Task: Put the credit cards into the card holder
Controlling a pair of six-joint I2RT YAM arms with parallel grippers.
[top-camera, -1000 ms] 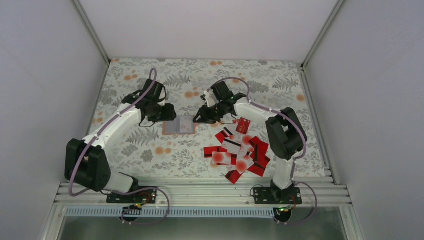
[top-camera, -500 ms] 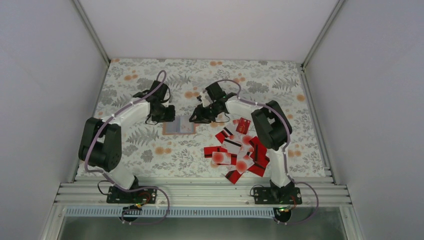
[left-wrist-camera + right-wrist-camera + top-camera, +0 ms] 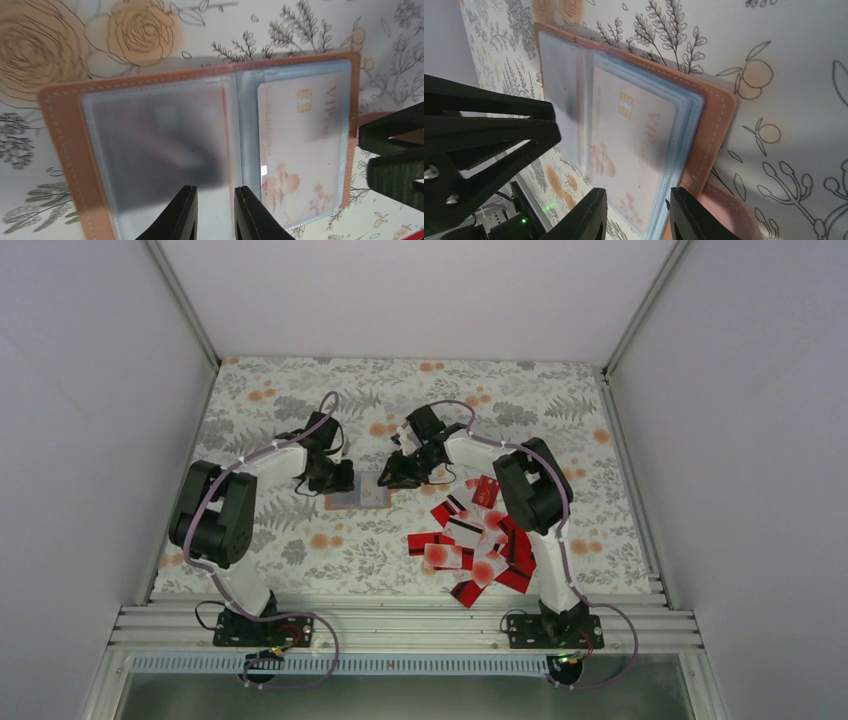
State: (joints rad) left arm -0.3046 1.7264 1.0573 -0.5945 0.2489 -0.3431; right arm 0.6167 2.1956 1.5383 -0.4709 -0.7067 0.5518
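Observation:
The card holder [image 3: 358, 494] lies open on the floral mat, a tan border around clear sleeves. In the left wrist view the card holder [image 3: 65, 150] has a pale "VIP" card [image 3: 300, 145] in its right sleeve. My left gripper [image 3: 338, 478] is at its left edge, and my left gripper [image 3: 216, 212] is slightly open and empty over the left sleeve. My right gripper [image 3: 388, 478] is at its right edge, and my right gripper [image 3: 638, 215] is open, straddling the sleeve edges [image 3: 684, 145]. The credit cards [image 3: 480, 545], red and white, lie heaped to the right.
One red card [image 3: 487, 490] lies apart, just above the heap and on the near side of my right forearm. Metal rails [image 3: 400, 625] run along the near edge. White walls [image 3: 90, 440] close in the left, right and back sides.
My left arm has folded in, and its gripper has moved right and down to the holder's left edge. My right gripper has shifted slightly left onto the holder's right side. The cards have not moved.

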